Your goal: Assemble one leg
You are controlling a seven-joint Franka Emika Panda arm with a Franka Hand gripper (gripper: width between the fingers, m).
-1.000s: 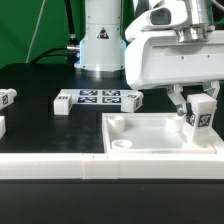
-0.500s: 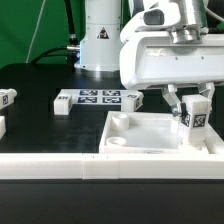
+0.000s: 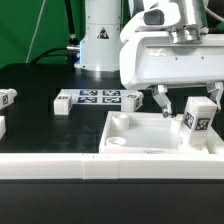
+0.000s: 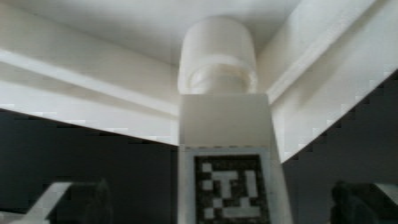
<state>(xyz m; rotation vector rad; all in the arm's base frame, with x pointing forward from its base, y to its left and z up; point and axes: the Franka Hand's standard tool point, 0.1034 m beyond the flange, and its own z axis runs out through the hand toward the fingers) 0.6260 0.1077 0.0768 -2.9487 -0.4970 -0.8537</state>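
Observation:
A leg [image 3: 197, 116], a small white block with a black-and-white marker, stands upright in the near right corner of the large white tray [image 3: 140, 135]. My gripper [image 3: 189, 102] is open, with one finger on each side of the leg and a gap to both. In the wrist view the leg [image 4: 226, 140] runs up the middle with its rounded end against the tray's rim. The dark fingertips [image 4: 64, 200] sit well apart from the leg in the lower corners, so the gripper [image 4: 214, 205] holds nothing.
The marker board [image 3: 98, 97] lies behind the tray. Other legs lie on the black table: one next to the board [image 3: 62, 104], one at its other end [image 3: 133, 97], one at the exterior view's far left [image 3: 7, 97]. A white rail [image 3: 60, 166] runs along the front.
The fingers have spread apart and let go of the leg. The leg stays upright in the tray corner.

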